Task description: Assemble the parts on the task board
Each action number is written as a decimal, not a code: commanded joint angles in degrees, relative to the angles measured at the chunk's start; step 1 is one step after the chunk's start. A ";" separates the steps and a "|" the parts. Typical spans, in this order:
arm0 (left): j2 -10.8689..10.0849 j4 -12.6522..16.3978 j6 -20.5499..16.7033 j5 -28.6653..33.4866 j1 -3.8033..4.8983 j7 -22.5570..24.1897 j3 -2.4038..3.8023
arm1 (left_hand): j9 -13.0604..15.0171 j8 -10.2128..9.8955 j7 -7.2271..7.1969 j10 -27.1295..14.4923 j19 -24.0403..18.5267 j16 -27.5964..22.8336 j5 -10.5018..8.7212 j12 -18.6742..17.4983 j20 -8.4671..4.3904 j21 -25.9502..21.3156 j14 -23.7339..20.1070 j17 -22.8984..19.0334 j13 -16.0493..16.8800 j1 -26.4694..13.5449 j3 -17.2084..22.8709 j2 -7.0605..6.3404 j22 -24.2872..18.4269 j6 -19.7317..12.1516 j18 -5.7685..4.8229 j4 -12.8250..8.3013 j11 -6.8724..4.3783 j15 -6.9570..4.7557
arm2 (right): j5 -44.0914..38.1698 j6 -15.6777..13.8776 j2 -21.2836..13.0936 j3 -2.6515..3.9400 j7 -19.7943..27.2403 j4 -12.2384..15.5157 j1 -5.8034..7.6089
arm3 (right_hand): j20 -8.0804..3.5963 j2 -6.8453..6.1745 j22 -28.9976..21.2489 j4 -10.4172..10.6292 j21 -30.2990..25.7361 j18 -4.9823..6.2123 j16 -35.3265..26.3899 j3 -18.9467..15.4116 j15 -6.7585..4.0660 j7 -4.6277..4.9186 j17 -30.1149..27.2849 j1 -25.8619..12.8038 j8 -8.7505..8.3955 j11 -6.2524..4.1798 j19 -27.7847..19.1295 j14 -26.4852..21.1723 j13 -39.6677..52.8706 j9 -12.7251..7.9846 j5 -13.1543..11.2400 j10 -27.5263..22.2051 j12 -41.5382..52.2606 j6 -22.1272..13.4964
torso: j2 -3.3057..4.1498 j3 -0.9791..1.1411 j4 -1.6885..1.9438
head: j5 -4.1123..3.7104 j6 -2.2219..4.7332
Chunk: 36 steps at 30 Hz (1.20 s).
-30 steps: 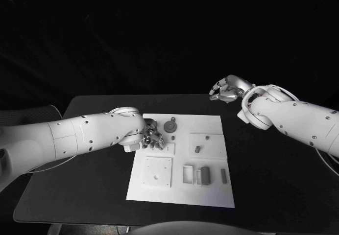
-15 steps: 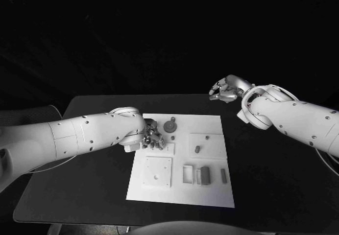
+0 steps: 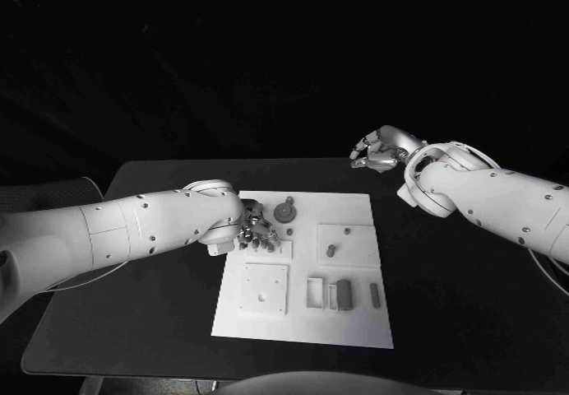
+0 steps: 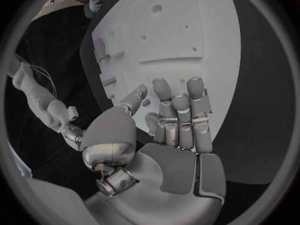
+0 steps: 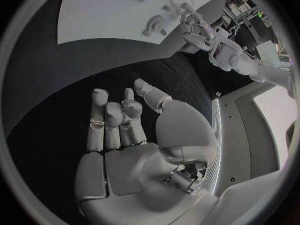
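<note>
The white task board (image 3: pixel 356 325) lies in the middle of the black table. A round grey part (image 3: pixel 284 214) and a small peg (image 3: pixel 289 199) sit at its far end. Small pegs (image 3: pixel 333 249) stand on a raised plate (image 3: pixel 359 247), and grey blocks (image 3: pixel 344 295) sit in slots further forward. My left hand (image 3: pixel 252 235) hovers over the board's far left section with its fingers pointing down. In the left wrist view its fingers (image 4: pixel 178 117) are stretched out with nothing in them. My right hand (image 3: pixel 377 153) hangs raised beyond the table's far right, its fingers (image 5: pixel 115 120) loosely spread and empty.
A square white plate (image 3: pixel 265 288) with small holes lies on the board's near left. Bare black table (image 3: pixel 154 313) lies to the left and right of the board. From the right wrist view the board (image 5: pixel 119 10) and my left hand (image 5: pixel 200 32) show far off.
</note>
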 commanded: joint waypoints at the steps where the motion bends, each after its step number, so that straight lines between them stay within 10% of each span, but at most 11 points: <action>1: 0.08 0.04 0.30 -0.09 0.00 0.90 0.03 | 0.11 -0.37 -2.24 -0.94 -0.45 0.50 -2.00 0.44 -0.15 0.17 -0.29 -0.29 -0.18 -1.09 -0.17 -0.52 1.07 4.29 0.85 0.75 -0.29 0.25 | -0.06 0.59 0.00 0.03 0.14 0.05 0.02 | 0.16 -0.38 0.71 -0.13 -0.29 0.87 -0.20 0.25 -0.24 0.44 -0.09 -0.38 -0.20 0.02 0.03 0.04 -0.04 0.06 0.08 -0.41 -0.35 0.19 | 0.00 -0.03 0.00 | -0.04 0.00; 22: -2.76 2.74 -0.47 1.56 0.10 1.21 0.16 | 0.05 -0.89 -1.86 -1.92 -0.99 0.56 -2.42 0.33 -0.10 -0.18 -1.04 -0.95 -0.63 -0.46 0.02 -0.73 1.00 3.39 0.74 0.48 -0.15 0.21 | 0.10 0.46 -0.57 0.03 0.23 -0.33 0.01 | 0.17 -0.42 0.72 -0.12 -0.30 0.87 -0.19 0.24 -0.19 0.50 -0.08 -0.40 -0.36 0.08 0.05 0.05 -0.02 0.07 0.05 -0.41 -0.35 0.00 | -0.10 -0.08 0.04 | -0.09 0.78; 27: -4.34 4.53 0.20 4.22 1.53 2.12 0.26 | -0.02 -1.38 -1.45 -2.70 -1.44 0.29 -1.67 0.12 0.03 -0.60 -1.65 -1.45 -0.96 0.24 0.22 -0.81 0.88 2.63 0.56 -0.22 0.21 0.33 | 0.10 0.43 -0.74 0.02 0.29 -0.50 0.01 | 0.17 -0.46 0.72 -0.13 -0.30 0.87 -0.18 0.22 -0.18 0.52 -0.08 -0.40 -0.38 0.09 0.05 0.05 -0.01 0.07 0.04 -0.41 -0.35 -0.03 | -0.03 -0.06 0.01 | -0.04 1.38; 36: -7.32 4.24 -2.78 6.72 5.35 3.86 1.05 | -4.00 -9.72 3.39 -7.11 -4.09 -2.12 -1.30 -1.34 1.61 -3.93 -4.77 -4.59 -3.62 2.42 1.57 -0.12 -0.52 -8.76 0.12 -2.55 3.99 2.38 | 0.37 0.38 -0.47 0.00 0.86 -1.31 -0.06 | 0.18 -0.58 0.73 -0.09 -0.31 0.87 -0.18 0.15 -0.14 0.55 -0.08 -0.51 -0.45 0.13 0.06 0.05 0.00 0.08 0.01 -0.41 -0.34 -0.10 | -0.17 -0.03 0.04 | -0.15 2.23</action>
